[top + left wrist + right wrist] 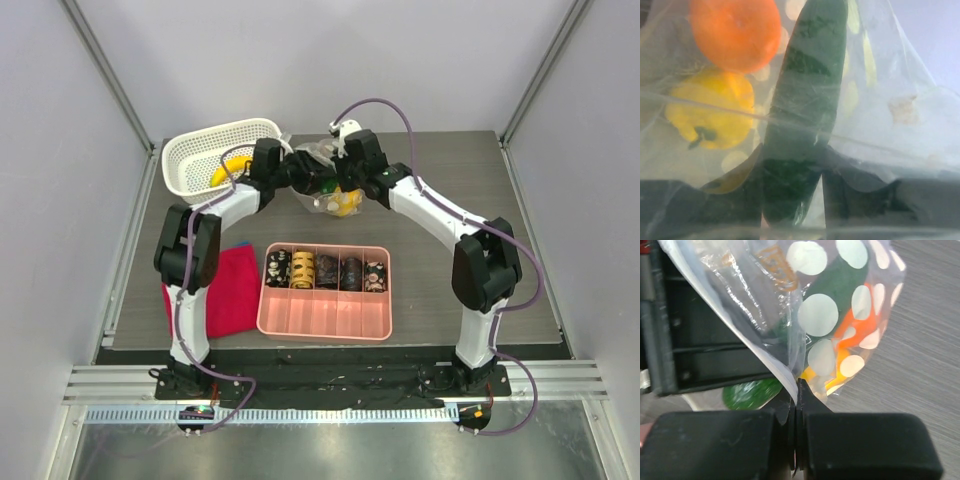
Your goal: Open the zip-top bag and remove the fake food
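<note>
The zip-top bag (322, 160), clear with cream spots, hangs between both grippers at the back of the table. My right gripper (796, 400) is shut on the bag's white top edge (775, 365). In the left wrist view, through film, my left gripper (792, 200) has a dark green striped piece (805, 100) between its fingers, touching both. An orange piece (735, 30) and a yellow piece (710, 110) lie beside it in the bag. The right wrist view shows green (840, 285) and orange (860, 325) food behind the spots. A yellow banana (232, 168) lies in the white basket (190, 150).
A pink tray (325, 318) with dark patterned cylinders (325, 270) sits in front of the arms. A red cloth (235, 285) lies to its left. The white basket stands at the back left, close to the left arm.
</note>
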